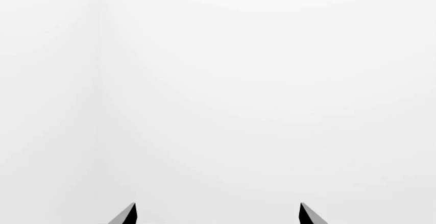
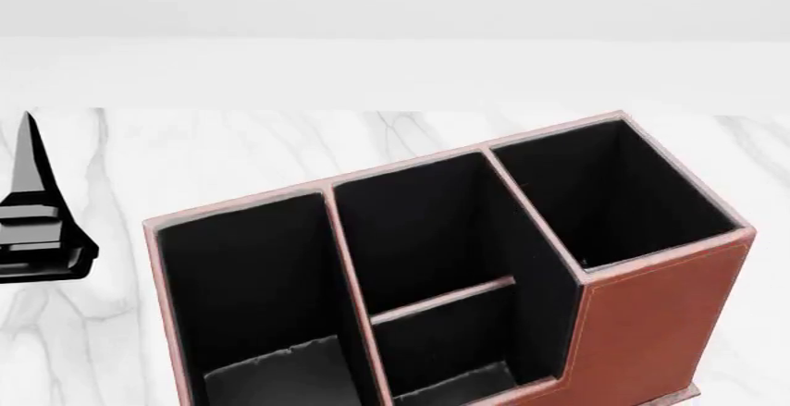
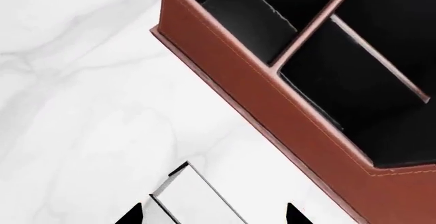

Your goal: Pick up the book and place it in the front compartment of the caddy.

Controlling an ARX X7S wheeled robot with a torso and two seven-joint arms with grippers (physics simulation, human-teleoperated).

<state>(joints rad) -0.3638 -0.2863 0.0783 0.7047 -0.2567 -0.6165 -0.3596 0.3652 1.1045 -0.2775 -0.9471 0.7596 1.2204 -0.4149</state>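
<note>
Left gripper (image 2: 31,230): sits at the head view's left edge, 9 o'clock from the caddy (image 2: 642,323), well apart from it, over the white marble table (image 2: 185,156). One black tip points toward 12. Left wrist view shows both fingertips (image 1: 129,215) spread wide, with nothing between them and only blank white ahead.

Caddy: red-brown, black inside, pale stitched rims, low and centre in the head view, turned so its long axis runs roughly 8 to 2 o'clock. Cells left to right:
- wide end cell (image 2: 247,276)
- middle column split by a low divider bar (image 2: 445,300). The front compartment (image 2: 426,226) lies on the 6 o'clock side of the bar. It is the shallower cell (image 2: 445,350).
- tall end cell (image 2: 617,193) at 2 o'clock.

All cells look dark. No book is seen in any of them.

Right gripper (image 3: 212,215): not in the head view. In the right wrist view the fingertips (image 3: 132,215) are spread. The book (image 3: 197,198) lies between them on the marble, showing white page edges and a thin black cover edge. There is a gap on each side, so no pinch. The book is outside the caddy, near its long outer wall (image 3: 272,101), not touching.
</note>
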